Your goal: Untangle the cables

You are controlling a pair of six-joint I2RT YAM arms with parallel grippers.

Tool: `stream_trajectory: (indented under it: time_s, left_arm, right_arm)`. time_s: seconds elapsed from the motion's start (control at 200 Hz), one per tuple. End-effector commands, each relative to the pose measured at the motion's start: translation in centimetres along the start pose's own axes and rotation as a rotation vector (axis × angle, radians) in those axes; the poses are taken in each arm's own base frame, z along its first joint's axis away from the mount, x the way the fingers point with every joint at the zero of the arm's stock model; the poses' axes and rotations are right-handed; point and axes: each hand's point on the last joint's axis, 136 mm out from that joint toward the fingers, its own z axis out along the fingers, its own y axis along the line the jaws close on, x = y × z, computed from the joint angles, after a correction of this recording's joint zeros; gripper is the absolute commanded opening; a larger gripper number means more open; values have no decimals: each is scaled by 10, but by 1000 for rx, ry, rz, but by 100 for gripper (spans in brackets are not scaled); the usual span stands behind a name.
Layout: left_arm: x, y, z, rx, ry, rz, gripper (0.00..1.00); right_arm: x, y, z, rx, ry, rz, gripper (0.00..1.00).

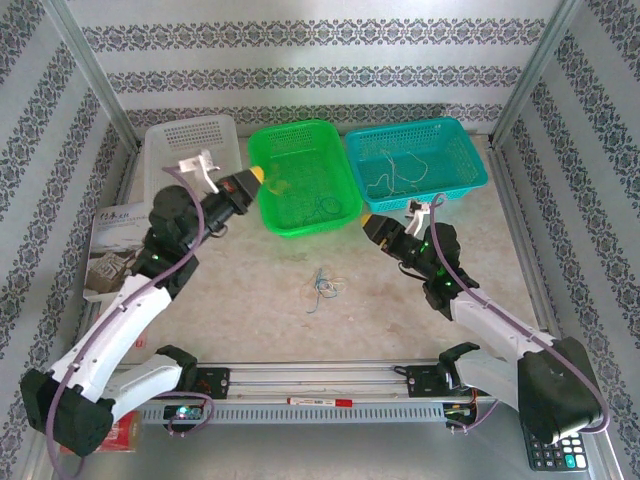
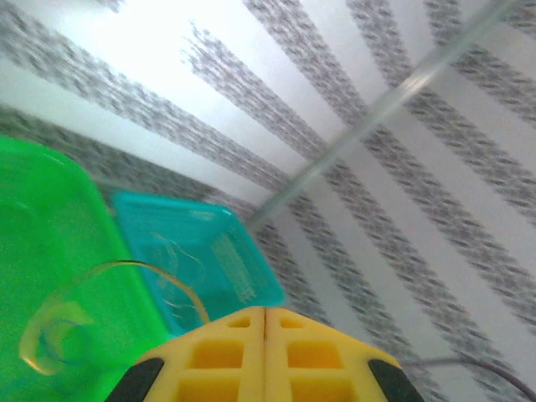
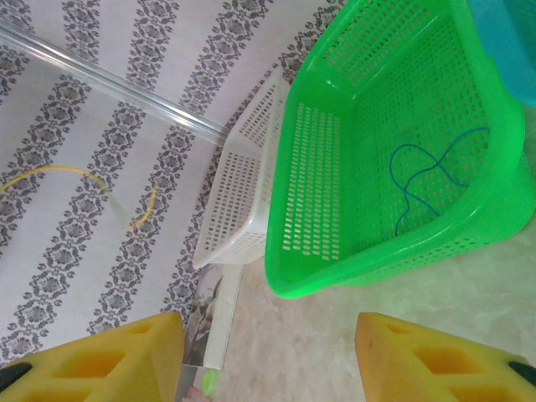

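L end effector (image 2: 265,313) pinches yellow cable (image 2: 134,263), dangling above green basket (image 2: 50,209).

No writing can be read; the heading on the booklet (image 1: 115,245) is too small.

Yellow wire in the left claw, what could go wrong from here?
The yellow wire dangles in a loose loop from the shut left claw above the green basket; dropped there, it may snag the blue wire lying inside. The open right claw sits close to that basket's corner and might nudge it.
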Motion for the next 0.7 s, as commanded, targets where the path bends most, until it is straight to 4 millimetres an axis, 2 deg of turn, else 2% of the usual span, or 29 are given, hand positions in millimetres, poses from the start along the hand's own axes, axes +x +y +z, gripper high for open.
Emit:
stream_trajectory:
  time_s: [0.0, 0.15, 0.275, 0.335, 0.355, 0.48, 0.694]
  left_arm:
    - [-13, 31, -4, -131, 48, 125, 0]
    - [-45, 70, -1, -266, 24, 207, 0]
    - [-62, 108, 4, -386, 15, 243, 0]
    - [-67, 127, 6, -434, 12, 249, 0]
    - [-69, 133, 7, -447, 11, 249, 0]
    - [-79, 168, 12, -516, 13, 233, 0]
    - [-89, 222, 24, -611, 38, 207, 2]
  right_arm:
    - [9, 6, -5, -19, 19, -39, 57]
    - [24, 1, -13, -8, 47, -52, 57]
    - [36, 1, -20, -8, 74, -61, 57]
    - [40, 5, -22, -15, 85, -73, 57]
    - [48, -5, -24, 4, 103, -67, 57]
    - [63, -8, -30, 6, 140, -76, 57]
    - [74, -12, -37, 10, 157, -77, 57]
